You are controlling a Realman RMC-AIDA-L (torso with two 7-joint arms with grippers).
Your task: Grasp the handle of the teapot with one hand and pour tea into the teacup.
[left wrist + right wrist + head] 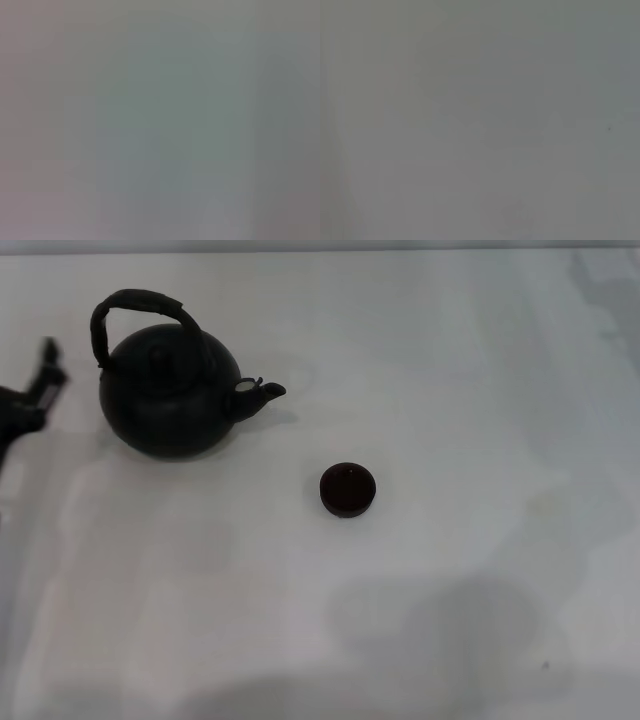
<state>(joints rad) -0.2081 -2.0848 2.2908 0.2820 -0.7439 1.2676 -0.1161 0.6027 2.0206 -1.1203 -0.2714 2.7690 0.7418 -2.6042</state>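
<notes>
The matte-black teapot [170,390] stands upright on the white table at the back left, its stubby spout [262,392] pointing right. Its arched handle [140,305] rises over the lid. The small dark teacup [347,489] stands to the right of the pot and nearer to me, apart from it. My left gripper [40,375] shows at the left edge, a short way left of the teapot and not touching it. The right gripper is out of view. Both wrist views show only a plain grey surface.
The white table [450,590] spreads around both objects. Soft shadows lie across its near part. No other objects show.
</notes>
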